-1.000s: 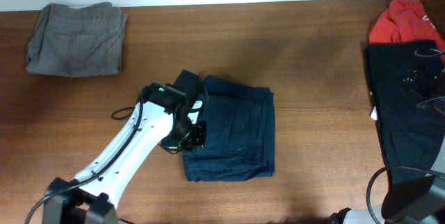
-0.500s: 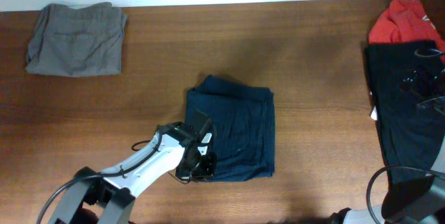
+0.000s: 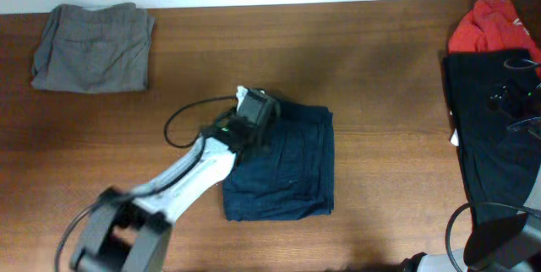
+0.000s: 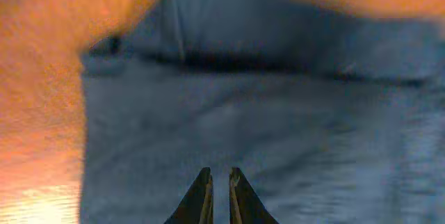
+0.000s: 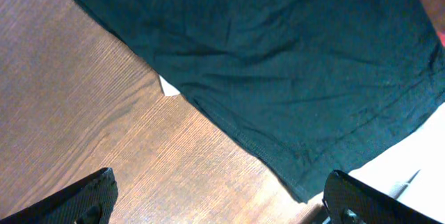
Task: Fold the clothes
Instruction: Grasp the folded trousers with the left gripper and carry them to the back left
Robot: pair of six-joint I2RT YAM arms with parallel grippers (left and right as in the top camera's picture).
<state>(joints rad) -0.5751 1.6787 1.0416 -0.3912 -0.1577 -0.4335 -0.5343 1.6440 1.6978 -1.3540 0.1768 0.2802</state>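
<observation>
At the far left of the worktop [image 3: 380, 69] the grey trousers [image 3: 91, 46] lay folded, well apart from where I worked. My left gripper [image 3: 254, 116] hung over the far-left corner of the navy piece [image 3: 292, 171], which sat near the middle of the worktop as a folded, nearly square block. I judged its slightly longer axis to run from the far edge toward the near edge, with what looked like a seamed or folded band across the far end. In the wrist view my left gripper [image 4: 220, 196] was all but closed, only a slit between the fingers, with no cloth in it. The step seemed to be smoothing or squaring that fold. To do it well I would keep low and sweep along the long axis toward the near edge, pressing lightly so the layers flattened without dragging the top layer askew. Further right the black piece [image 3: 490, 137] lay spread out unfolded, its length also running far to near, with the red top [image 3: 490, 25] bunched at its far end. My right gripper [image 5: 221, 200] hovered over the black piece, spread wide and empty.
</observation>
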